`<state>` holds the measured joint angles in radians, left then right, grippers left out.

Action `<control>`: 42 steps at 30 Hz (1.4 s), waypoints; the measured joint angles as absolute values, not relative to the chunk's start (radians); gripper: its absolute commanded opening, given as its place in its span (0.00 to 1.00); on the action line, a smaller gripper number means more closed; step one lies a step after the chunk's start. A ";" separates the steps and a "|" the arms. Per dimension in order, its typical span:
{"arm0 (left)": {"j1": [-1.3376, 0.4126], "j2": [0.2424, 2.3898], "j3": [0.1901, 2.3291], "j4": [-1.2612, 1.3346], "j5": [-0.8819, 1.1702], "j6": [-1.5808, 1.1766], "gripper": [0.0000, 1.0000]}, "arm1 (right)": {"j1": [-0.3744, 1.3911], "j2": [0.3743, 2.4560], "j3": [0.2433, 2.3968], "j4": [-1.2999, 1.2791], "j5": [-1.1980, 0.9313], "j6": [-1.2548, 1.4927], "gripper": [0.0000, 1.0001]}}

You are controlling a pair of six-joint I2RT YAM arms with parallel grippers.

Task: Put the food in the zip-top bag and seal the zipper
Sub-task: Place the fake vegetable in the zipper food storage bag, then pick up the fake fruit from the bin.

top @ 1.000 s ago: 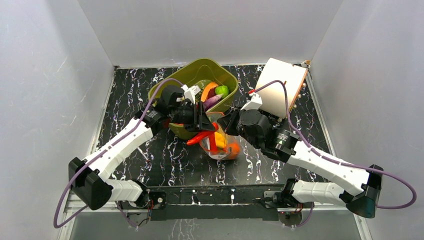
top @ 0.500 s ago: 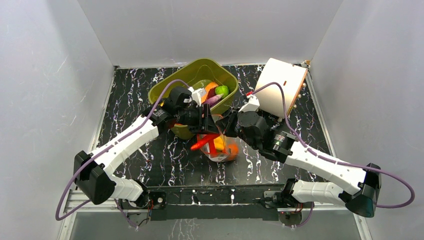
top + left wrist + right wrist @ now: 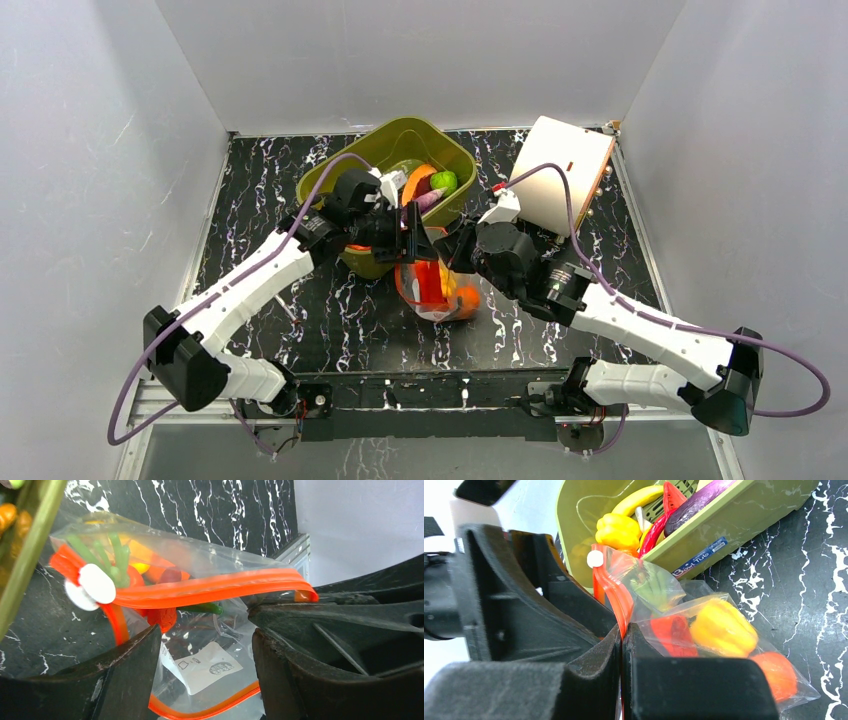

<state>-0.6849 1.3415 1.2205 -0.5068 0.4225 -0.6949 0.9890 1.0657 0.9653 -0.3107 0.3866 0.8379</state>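
A narrow blue sticker [image 3: 698,558] sits on the outer wall of the olive-green tub [image 3: 744,510], above and right of centre in the right wrist view; its white lettering seems to read "Bowl Tub". Low in the left wrist view, a white sticker [image 3: 202,667] on the clear zip-top bag [image 3: 225,565] carries print too small to read.

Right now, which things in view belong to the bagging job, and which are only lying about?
Job: zip-top bag; its zipper, pinched by the right gripper; food, some bagged, some not; open left gripper.
Lying about: olive-green tub, only a holder; white board at the far right.
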 measured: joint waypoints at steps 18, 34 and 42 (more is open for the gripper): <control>-0.685 1.209 1.380 -0.576 -0.107 -0.456 0.67 | 0.989 0.980 1.040 -0.524 0.456 0.714 0.00; -0.543 1.627 1.480 -0.478 -0.284 -0.285 0.40 | 0.989 0.905 1.126 -0.640 0.556 0.632 0.00; -0.467 1.765 1.503 -0.385 -0.236 -0.281 0.39 | 0.989 0.903 1.114 -0.640 0.535 0.636 0.00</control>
